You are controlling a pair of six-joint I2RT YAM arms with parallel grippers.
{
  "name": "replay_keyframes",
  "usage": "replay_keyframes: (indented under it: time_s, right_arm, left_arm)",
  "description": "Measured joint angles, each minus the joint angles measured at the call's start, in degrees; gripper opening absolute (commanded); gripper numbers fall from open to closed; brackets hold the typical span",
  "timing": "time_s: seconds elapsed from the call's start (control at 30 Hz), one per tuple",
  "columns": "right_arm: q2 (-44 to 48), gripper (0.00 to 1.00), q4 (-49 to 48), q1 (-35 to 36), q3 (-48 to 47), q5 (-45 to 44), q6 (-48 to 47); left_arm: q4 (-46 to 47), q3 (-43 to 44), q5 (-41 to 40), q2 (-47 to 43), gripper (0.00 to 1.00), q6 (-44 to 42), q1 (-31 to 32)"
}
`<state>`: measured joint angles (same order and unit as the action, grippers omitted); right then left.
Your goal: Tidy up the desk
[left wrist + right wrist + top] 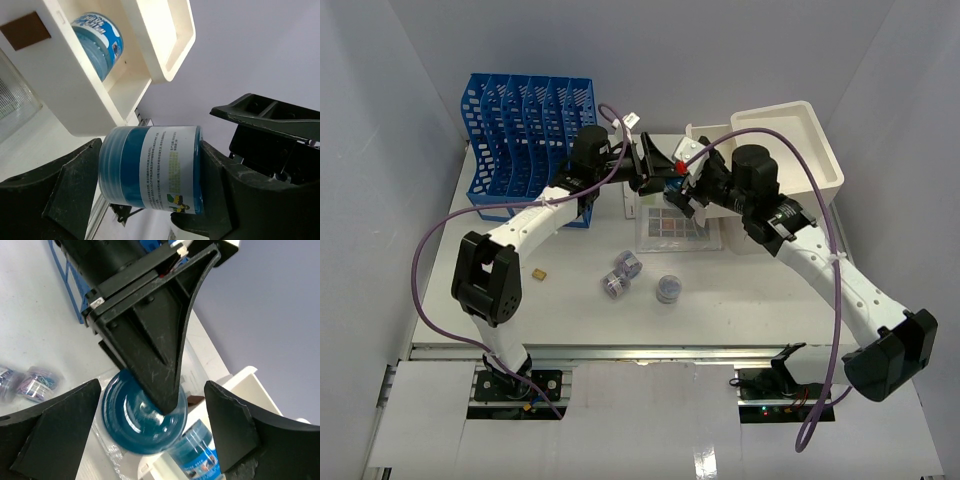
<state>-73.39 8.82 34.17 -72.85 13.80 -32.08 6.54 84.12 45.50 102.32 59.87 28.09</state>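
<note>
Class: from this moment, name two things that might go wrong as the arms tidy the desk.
1. The left gripper pinches the blue jar only by its two flat ends, so it might swivel or slip out.
2. The open right gripper sits close around the same jar. Closing carelessly might knock it into the left fingers.

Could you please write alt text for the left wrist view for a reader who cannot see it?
The left gripper clamps a blue jar with a white label. Behind it, a cream cabinet holds a similar jar in an open compartment.
</note>
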Motion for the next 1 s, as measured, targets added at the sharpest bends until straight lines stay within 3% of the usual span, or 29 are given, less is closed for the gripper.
replay_keyframes:
  time_s: [0.33,0.57,0.7,0.8,1.0]
  right_arm:
    - [10.4,0.90,4.6,-7.4,0.4,5.3,0.0]
    - [17.0,0.90,6.2,-13.6,6.4,8.9,1.9]
    - [20.7,0.90,7.8,-16.7,12.4,9.3,3.1]
    - [23.2,0.90,8.8,-17.5,15.7,9.6,3.5]
    - [26.8,0.90,9.7,-18.4,18.9,10.4,4.3]
  left_arm:
    - [-12.2,20.0,-13.4,2.6,0.00,-18.7,0.5]
    - [-13.7,36.7,-23.1,13.2,0.00,-38.2,6.7]
    - [-11.4,38.1,-27.3,18.4,0.00,-55.1,13.1]
    - [-7.0,34.5,-27.5,20.0,0.00,-66.0,16.6]
    - [-0.7,34.0,-29.2,22.6,0.00,-78.5,16.4]
